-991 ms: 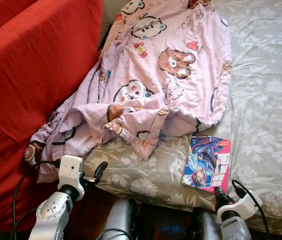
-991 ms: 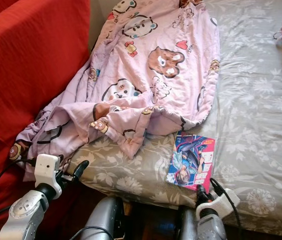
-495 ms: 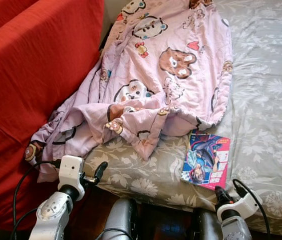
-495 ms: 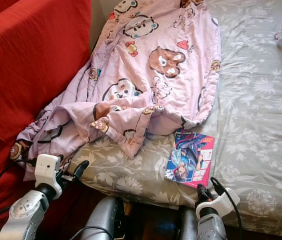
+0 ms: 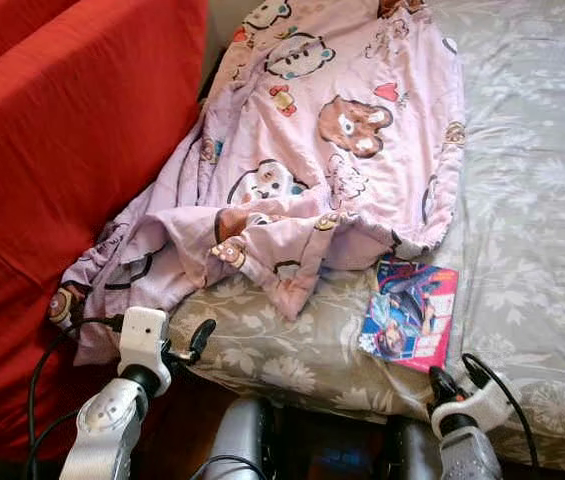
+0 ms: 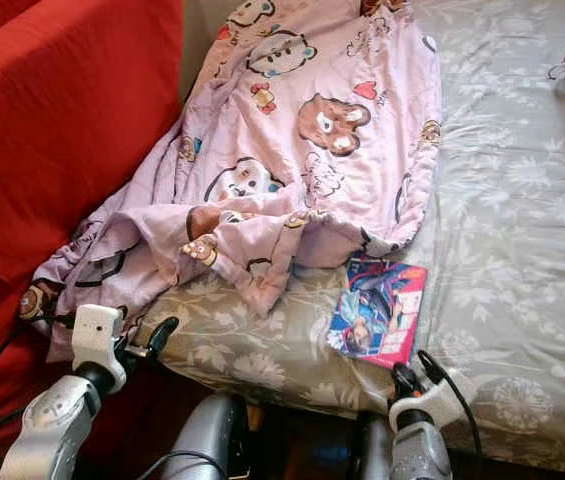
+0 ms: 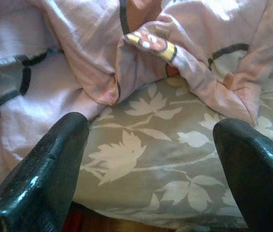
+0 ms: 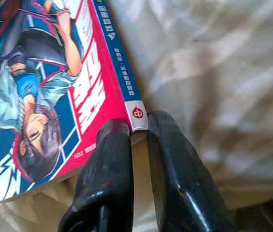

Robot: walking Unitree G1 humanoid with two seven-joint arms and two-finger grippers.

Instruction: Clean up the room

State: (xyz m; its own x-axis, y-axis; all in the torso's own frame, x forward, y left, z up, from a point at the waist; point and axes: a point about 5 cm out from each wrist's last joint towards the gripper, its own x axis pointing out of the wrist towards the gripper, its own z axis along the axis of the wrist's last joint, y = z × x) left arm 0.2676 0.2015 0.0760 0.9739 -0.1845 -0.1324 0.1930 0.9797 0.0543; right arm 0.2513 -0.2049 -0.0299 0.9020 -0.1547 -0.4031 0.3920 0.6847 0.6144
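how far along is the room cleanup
Nothing looks tidied yet. The pink blanket lies crumpled, trailing off the bed toward the red sofa. In hand: the right gripper, fingers nearly together, touches the comic book's corner near the bed edge. The left gripper hovers open by the blanket. Both remain to clear.

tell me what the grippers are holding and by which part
The right gripper pinches the comic book at its near spine corner. The left gripper is open, holding nothing, over the bedsheet.
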